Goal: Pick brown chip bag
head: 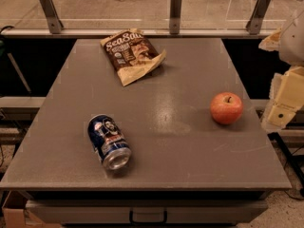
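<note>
Gripper (284, 104) hanging off the right edge of the table (161, 127), outside the tabletop, cream housing only partly showing at the frame's right border. Open or closed: open.

Apple (226, 108) sitting nearest to it, just inside the right edge, between the gripper and the table's middle.

Brown chip bag (132, 54) lying flat at the far end of the table, left of centre, well apart from the gripper and diagonally across from it: away and to the left. Long axis running from the far-left lettered end toward the near-right tan edge, so the tan edge and its lifted corner are facing the gripper's side.

Can (109, 142) lying on its side near the front left, well clear of the bag.

Judging: reach not yet begun; the coming move is calling for a long travel left and toward the far edge, passing beyond the apple.
</note>
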